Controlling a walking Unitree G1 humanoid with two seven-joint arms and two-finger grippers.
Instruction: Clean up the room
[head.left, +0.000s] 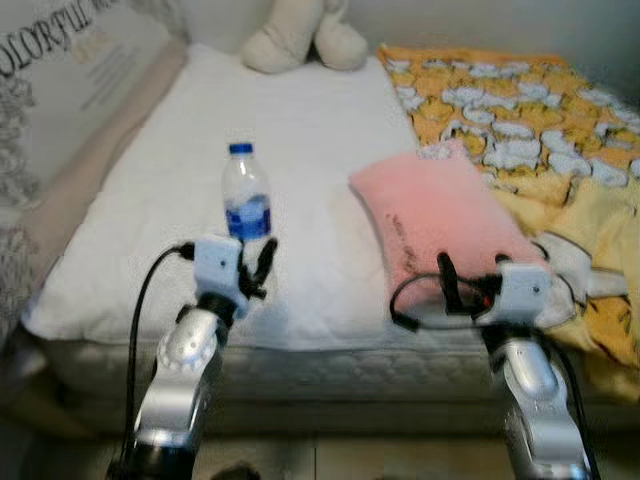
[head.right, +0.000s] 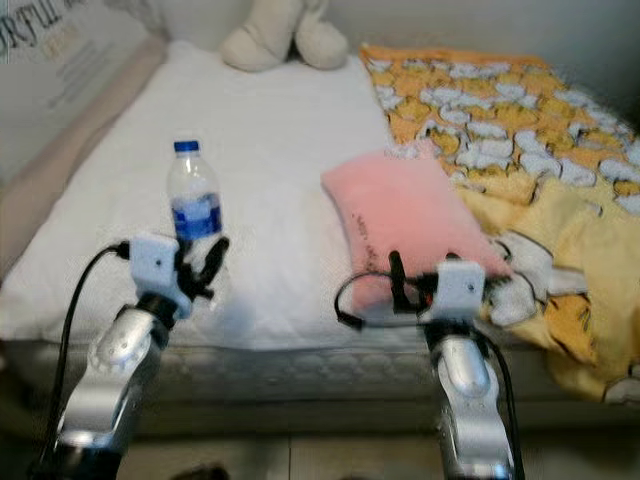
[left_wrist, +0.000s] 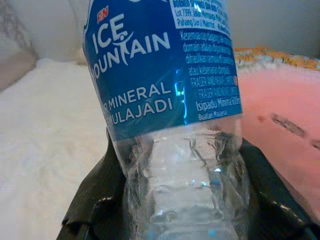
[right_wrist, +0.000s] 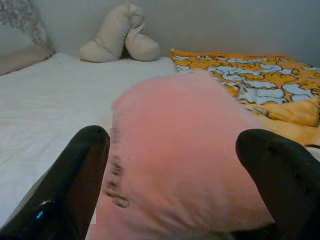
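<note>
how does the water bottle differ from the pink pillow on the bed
The water bottle is clear plastic with a blue cap and label; the pink pillow is soft, opaque and fuzzy. The bottle is held upright, the pillow lies flat. The bottle sits between the fingers of the left gripper; the right gripper is open at the pillow's near end, not clamping it. Only the pillow is on the white mattress.

A bottle (head.left: 246, 200) is held above the bed (head.left: 300, 140), left of a pillow (head.left: 435, 225); a blanket (head.left: 520, 130) is spread right, a stuffed toy (head.left: 300, 35) behind.
</note>
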